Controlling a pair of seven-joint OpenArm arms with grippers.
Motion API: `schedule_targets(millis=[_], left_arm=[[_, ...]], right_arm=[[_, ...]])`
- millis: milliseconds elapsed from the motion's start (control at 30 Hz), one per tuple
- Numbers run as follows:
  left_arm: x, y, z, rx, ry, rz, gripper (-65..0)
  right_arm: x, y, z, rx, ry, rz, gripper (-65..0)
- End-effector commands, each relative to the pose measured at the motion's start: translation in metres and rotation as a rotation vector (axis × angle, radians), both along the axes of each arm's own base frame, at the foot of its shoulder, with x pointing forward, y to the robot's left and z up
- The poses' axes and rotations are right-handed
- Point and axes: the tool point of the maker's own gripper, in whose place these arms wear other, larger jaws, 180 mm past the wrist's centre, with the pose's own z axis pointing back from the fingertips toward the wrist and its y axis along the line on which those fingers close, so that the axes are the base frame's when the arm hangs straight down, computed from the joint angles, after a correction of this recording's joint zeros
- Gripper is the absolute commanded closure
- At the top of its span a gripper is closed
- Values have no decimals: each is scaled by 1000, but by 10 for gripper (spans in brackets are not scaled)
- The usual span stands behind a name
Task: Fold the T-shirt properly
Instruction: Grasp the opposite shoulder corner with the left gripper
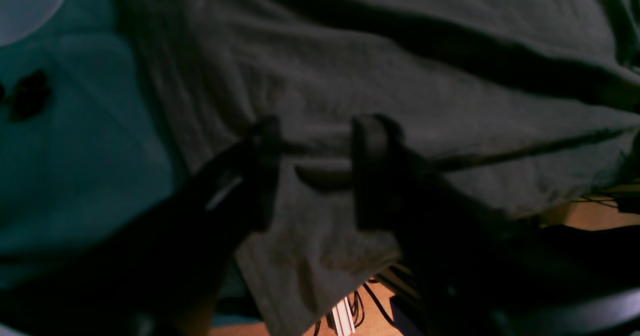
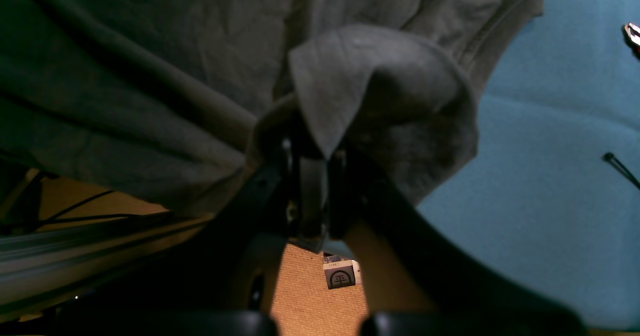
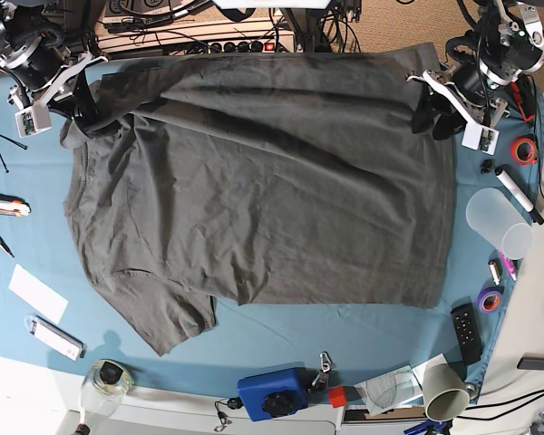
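Your T-shirt point(image 3: 263, 181) lies spread across the blue desk point(image 3: 281, 331), far edge hanging off; it's soft, light, floppy cotton, so it'll sag and crease wherever you don't support it; right gripper point(image 2: 312, 151) pinches a corner fold, left gripper point(image 1: 312, 141) is spread above cloth; I'd grab hems and corners.

Clutter on blue table cloth point(image 3: 254, 331)
Blue box point(image 3: 272, 392) near edge; plastic cup point(image 3: 499, 222), black remote point(image 3: 465, 329), orange tape roll point(image 3: 524, 149) right.

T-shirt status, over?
Right gripper shut on T-shirt corner. Left gripper open, fingers well above the cloth. T-shirt spread flat, unfolded. Nothing blocking.
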Motion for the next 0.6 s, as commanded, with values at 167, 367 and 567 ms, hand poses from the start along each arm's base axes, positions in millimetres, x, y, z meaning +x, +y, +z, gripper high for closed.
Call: schedule_targets(millis=[167, 367, 567], left_arm=[[-12, 23, -15, 93, 103, 94, -265], [-30, 26, -25, 102, 174, 109, -265], [-38, 25, -31, 99, 214, 102, -265]], right_arm=[[2, -3, 6, -24, -20, 2, 0], [1, -3, 4, -27, -11, 3, 0], [0, -4, 4, -29, -4, 3, 0]])
